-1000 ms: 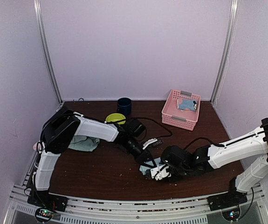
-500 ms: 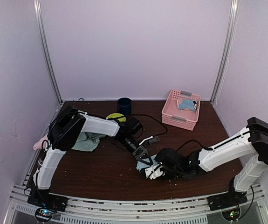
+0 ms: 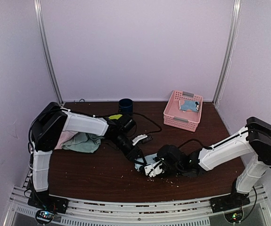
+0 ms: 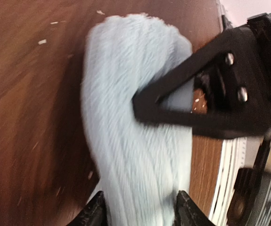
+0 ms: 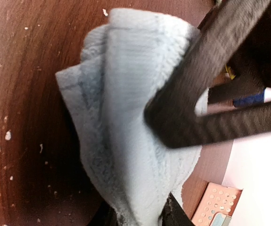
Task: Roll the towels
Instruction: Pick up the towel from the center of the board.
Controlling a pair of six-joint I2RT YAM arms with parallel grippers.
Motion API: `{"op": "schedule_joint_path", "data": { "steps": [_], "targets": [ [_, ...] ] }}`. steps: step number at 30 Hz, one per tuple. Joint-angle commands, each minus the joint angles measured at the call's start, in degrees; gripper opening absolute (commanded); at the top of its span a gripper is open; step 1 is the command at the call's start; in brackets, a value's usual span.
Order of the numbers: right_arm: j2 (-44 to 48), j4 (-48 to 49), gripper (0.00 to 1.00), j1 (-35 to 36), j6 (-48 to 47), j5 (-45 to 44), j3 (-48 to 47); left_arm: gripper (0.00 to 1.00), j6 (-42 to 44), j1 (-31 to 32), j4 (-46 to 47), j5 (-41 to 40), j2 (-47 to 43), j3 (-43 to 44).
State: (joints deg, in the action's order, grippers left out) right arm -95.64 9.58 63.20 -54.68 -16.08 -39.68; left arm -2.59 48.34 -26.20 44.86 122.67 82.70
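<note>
The towels lie in three spots across my overhead feed. Far left, a pink towel [image 3: 65,139] and a mint green towel [image 3: 84,142] are bunched into one heap on the dark wooden surface [image 3: 93,175], touching each other and tucked against the left arm. Behind that arm's forearm a lime-green bowl [image 3: 116,116] peeks out, mostly hidden. A dark blue cup [image 3: 125,105] stands just beyond it, near the back wall.

In the middle, the left end effector [image 3: 137,157] reaches down onto a pale blue towel [image 3: 141,165]. This towel rests on the surface towards the front, between the two end effectors. On the left wrist feed it shows as a long bundle running away from the camera. The fingers [image 4: 188,214] stand apart, one on each side of its near end. I cannot tell whether they squeeze it or only flank it. A black finger of the other arm crosses over the towel from the right in that view.

The right end effector [image 3: 152,170] meets the same towel from the opposite side. On the right wrist feed its fingers [image 5: 175,215] sit close together at the bottom edge, pinching the towel's narrowed end between them. From there the cloth looks loosely folded, with layers showing along its left edge. Pale crumbs [image 5: 5,136] dot the wood beside it.

Far right at the back stands a pink basket [image 3: 178,121] with a light blue towel [image 3: 189,104] lying inside it.
</note>
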Motion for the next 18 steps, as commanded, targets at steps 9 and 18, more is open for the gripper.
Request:
{"op": "schedule_joint_path", "data": {
  "steps": [9, 18],
  "targets": [
    [8.61, -23.97, 0.05, -3.54, 3.97, 5.56, -7.15, 0.49, -2.47, -5.66, 0.57, -22.36, -18.69, -11.15],
    [9.26, -31.52, 0.04, -10.75, 6.72, 11.96, -17.19, 0.49, -2.07, -6.11, 0.36, -25.56, -23.33, -12.15]
  ]
}}
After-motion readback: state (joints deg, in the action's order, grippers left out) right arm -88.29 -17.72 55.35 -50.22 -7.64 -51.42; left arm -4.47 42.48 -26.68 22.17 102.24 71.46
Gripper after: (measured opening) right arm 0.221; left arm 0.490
